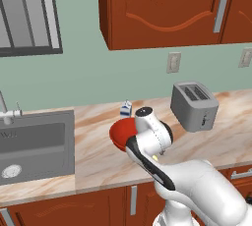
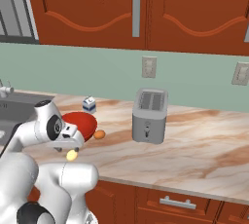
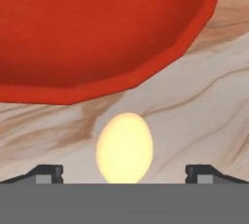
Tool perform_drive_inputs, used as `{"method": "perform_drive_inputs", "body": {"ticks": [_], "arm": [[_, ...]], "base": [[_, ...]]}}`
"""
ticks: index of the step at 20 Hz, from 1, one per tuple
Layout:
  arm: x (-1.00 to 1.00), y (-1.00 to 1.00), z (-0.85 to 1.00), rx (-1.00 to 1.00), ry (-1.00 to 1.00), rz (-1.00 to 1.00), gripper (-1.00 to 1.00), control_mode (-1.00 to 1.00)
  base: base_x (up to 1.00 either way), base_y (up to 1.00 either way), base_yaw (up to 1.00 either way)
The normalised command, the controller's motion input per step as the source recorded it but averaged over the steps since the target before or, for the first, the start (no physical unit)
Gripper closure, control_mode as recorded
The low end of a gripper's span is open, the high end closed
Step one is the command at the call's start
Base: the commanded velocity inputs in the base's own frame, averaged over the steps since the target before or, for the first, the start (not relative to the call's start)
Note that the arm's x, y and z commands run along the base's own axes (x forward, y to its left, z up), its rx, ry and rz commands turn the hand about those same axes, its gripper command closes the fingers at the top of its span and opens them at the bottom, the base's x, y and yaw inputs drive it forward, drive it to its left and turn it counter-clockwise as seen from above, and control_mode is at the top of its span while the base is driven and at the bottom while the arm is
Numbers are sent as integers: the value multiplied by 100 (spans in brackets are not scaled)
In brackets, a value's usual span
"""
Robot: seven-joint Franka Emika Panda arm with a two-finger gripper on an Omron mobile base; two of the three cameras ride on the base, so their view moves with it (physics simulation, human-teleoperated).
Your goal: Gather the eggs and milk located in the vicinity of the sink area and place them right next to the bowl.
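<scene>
The pale yellow egg (image 3: 124,147) lies on the marble counter just in front of the red bowl (image 3: 97,33). My gripper (image 3: 125,173) is open, and its dark fingertips (image 3: 48,173) stand wide on either side of the egg without touching it. From the right base view the gripper (image 2: 70,148) hangs directly over this egg (image 2: 72,155), beside the bowl (image 2: 80,123). The orange-brown egg (image 2: 99,134) rests against the bowl's right side. Behind the bowl stands the milk (image 2: 89,104), upright, a white and blue carton. The sink (image 1: 34,146) is at the left of the counter.
A grey toaster (image 2: 150,122) stands on the counter to the right of the bowl. Wall cabinets (image 1: 167,9) hang above, and a faucet (image 1: 6,113) rises at the sink's back. The counter's front edge runs close to the egg.
</scene>
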Motion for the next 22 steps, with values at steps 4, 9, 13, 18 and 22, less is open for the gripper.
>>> {"method": "perform_drive_inputs", "body": {"ticks": [4, 9, 13, 18, 22], "arm": [[-6, -12, -22, 0, 0, 0, -100, -100], [-4, -15, -21, 0, 0, 0, -100, -100], [-19, -9, -12, 0, 0, 0, -100, -100], [-25, 0, -4, 0, 0, 0, -100, -100], [-3, 0, -4, 0, 0, 0, -100, -100]], "base": [[0, 0, 0], [0, 0, 0], [0, 0, 0], [0, 0, 0], [0, 0, 0]]}}
